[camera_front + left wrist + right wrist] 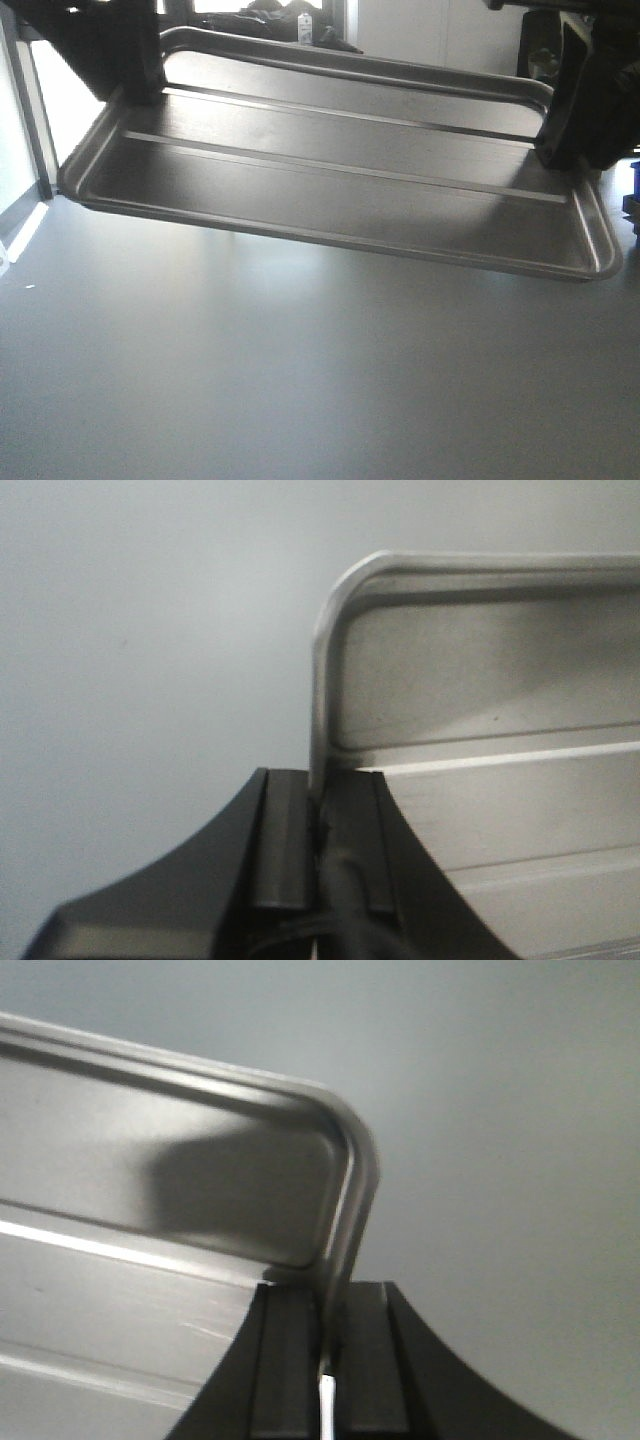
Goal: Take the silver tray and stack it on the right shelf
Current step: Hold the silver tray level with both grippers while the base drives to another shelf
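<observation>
While clamped at both short ends, the silver tray (340, 190) hangs across the upper half of the front view, clear of the plain grey surface (300, 380) below, tilted with its right end lower and its two ribs showing. The left gripper (135, 85) sits at upper left and the right gripper (575, 120) at upper right. Left wrist view: dark fingers (280, 840) at bottom centre are closed on the tray's rim, with a rounded corner above. Right wrist view: fingers (290, 1360) at bottom centre pinch the opposite rim just below its corner, the tray floor filling the left of frame.
</observation>
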You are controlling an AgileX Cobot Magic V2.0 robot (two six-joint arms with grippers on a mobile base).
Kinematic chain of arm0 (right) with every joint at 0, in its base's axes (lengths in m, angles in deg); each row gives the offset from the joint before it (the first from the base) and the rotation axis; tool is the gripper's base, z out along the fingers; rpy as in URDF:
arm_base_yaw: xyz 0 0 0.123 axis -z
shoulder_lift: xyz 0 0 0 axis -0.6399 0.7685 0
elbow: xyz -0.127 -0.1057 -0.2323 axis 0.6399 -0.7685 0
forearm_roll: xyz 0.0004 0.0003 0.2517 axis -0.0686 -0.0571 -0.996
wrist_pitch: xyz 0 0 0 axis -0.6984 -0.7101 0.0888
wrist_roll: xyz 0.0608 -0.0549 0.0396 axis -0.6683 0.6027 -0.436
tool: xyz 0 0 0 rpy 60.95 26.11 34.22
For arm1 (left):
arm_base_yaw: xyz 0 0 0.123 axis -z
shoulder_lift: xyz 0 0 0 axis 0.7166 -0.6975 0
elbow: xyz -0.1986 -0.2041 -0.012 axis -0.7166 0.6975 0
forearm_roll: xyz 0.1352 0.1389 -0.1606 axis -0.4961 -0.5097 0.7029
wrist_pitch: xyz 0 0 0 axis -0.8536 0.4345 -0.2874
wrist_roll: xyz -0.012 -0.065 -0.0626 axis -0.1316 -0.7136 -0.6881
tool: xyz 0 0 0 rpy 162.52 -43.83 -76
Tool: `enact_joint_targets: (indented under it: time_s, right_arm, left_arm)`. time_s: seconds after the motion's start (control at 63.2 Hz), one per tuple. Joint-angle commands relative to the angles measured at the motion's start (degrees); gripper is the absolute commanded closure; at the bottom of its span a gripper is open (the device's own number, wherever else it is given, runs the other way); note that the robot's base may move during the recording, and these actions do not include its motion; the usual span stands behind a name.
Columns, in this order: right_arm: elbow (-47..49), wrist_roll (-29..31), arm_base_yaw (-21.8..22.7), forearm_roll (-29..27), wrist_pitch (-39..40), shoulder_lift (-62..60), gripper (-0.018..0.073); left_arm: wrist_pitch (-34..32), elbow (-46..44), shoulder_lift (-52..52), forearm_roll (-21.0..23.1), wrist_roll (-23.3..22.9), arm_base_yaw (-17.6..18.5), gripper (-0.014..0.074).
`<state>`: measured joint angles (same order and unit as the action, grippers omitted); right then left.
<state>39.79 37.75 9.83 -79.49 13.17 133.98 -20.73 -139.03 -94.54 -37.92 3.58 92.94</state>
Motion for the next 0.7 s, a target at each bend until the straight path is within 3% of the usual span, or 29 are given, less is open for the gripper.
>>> enact_joint_targets:
  time_s: [0.0, 0.68]
  right_arm:
    - [1.7, 1.6, 0.1, 2.2, 0.5, -1.6, 0.0503]
    - [1.7, 1.6, 0.1, 2.2, 0.5, -1.6, 0.0503]
  left_arm:
    - [-0.4, -2.0, 1.8, -2.7, -0.3, 0.2, 0.0689]
    - [-0.5, -2.0, 1.3, -2.3, -0.3, 0.2, 0.0689]
